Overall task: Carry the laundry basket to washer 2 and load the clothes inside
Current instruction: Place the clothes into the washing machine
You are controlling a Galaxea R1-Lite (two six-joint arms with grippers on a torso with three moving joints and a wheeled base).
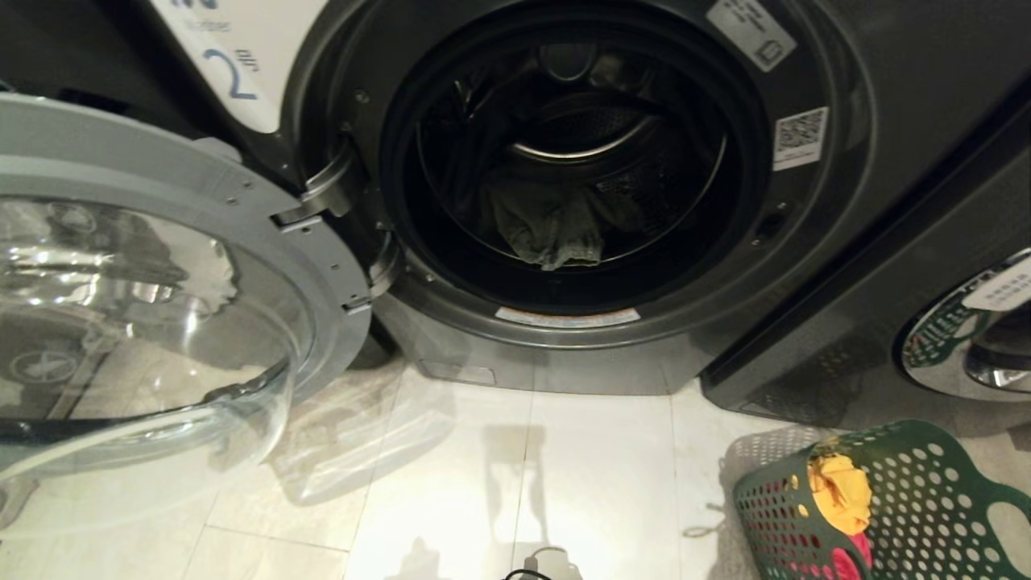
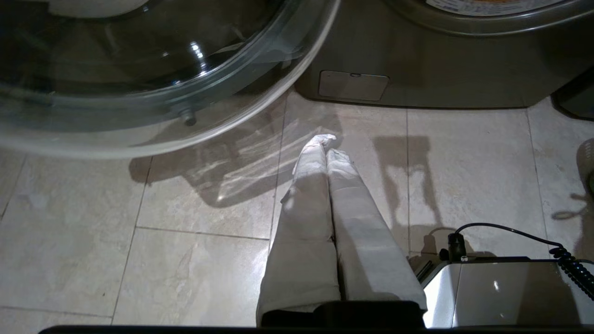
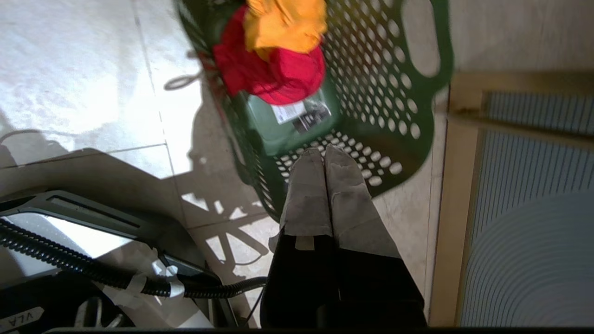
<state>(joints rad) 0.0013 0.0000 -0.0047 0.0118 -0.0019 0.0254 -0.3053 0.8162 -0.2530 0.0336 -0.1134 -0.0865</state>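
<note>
1. Before washer 2 [image 1: 564, 161], pale glossy floor tiles [image 1: 499, 483] with thin grout lines spread out, catching bright light and hard shadows.
2. Washer 2 is dark grey, with a white label bearing a blue numeral 2 at its upper left; its round glass door [image 1: 137, 322] is swung fully open to the washer's left, hanging over the tiles.
3. Inside washer 2's drum lies a grey-green garment [image 1: 556, 229], draped near the front lip.
4. Right of washer 2 stands a second dark machine [image 1: 926, 282] with a chrome-rimmed door, only partly in view.
5. Further right of washer 2, on the tiles, the laundry basket [image 1: 902, 507] sits tilted, dark green with round holes.
6. A yellow-orange cloth [image 3: 285, 23] lies over a red cloth [image 3: 274, 74] inside the basket, against its wall nearer washer 2.
7. Above the basket's near wall hangs the right gripper [image 3: 324, 150], its cloth-wrapped fingers pressed together and holding nothing.
8. Low before washer 2's base panel, the left gripper [image 2: 327, 141] hangs over bare tile, fingers likewise closed and empty.
9. A slatted panel in a wooden frame [image 3: 524, 195] borders the basket's far side from washer 2.
</note>
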